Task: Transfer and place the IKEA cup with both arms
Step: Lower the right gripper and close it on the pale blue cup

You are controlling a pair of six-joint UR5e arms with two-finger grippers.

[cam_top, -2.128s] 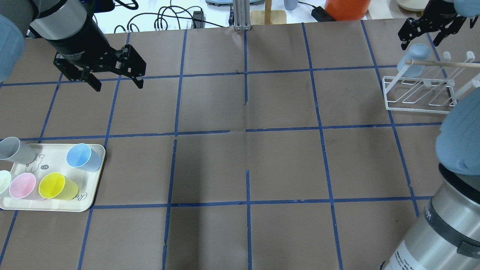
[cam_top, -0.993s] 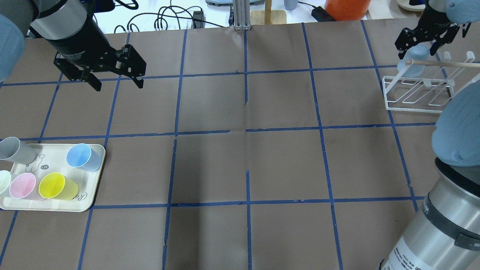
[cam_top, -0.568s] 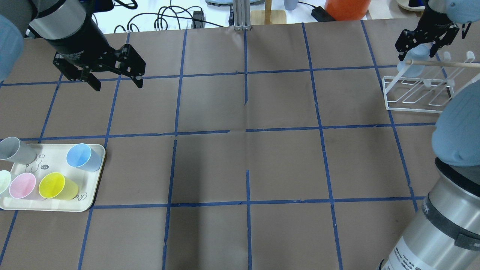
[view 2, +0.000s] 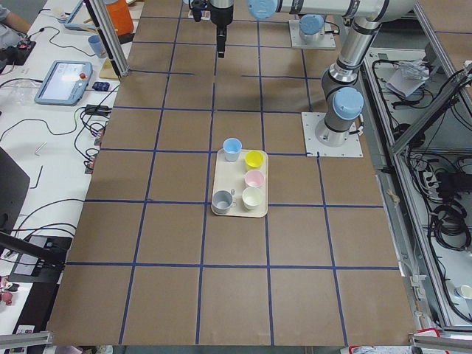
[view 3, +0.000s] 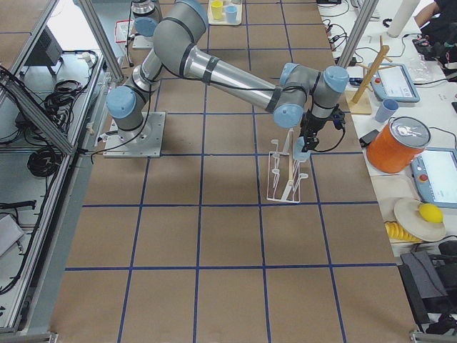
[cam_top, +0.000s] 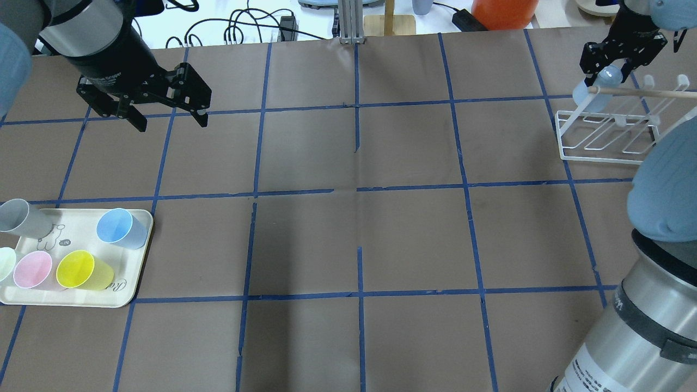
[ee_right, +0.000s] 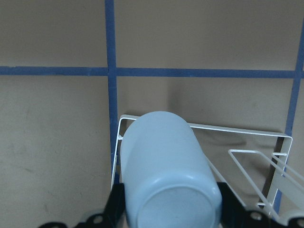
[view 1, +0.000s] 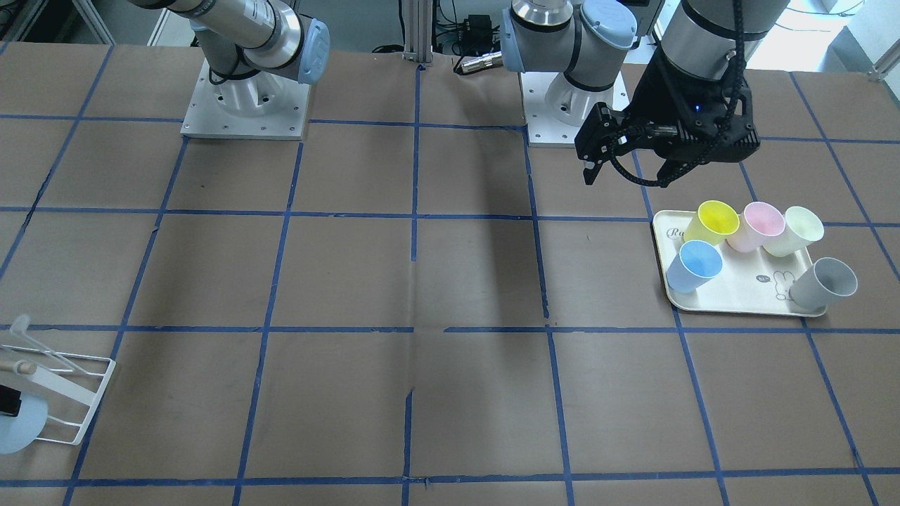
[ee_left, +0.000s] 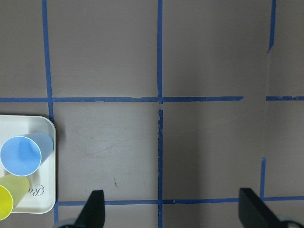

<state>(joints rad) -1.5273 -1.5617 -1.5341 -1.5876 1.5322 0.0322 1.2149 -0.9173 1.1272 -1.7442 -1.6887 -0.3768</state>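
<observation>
Blue IKEA cup [ee_right: 166, 161] sits inside right tool [cam_top: 605, 72] (over rack [ee_right: 237, 131]).

Lighting bright, even, from above. Broad soft shadow band on the table [cam_top: 414, 239] paper, between the two sets of jaws. Left gripper [ee_left: 173, 211] fingertips soft-edged. IKEA cup [ee_right: 166, 161] between right gripper [ee_right: 174, 206] jaws slightly defocused; faint shadow just beyond it.

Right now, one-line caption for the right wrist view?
Right gripper clasping the blue cup, base toward the camera, at a corner of the white wire rack.
</observation>
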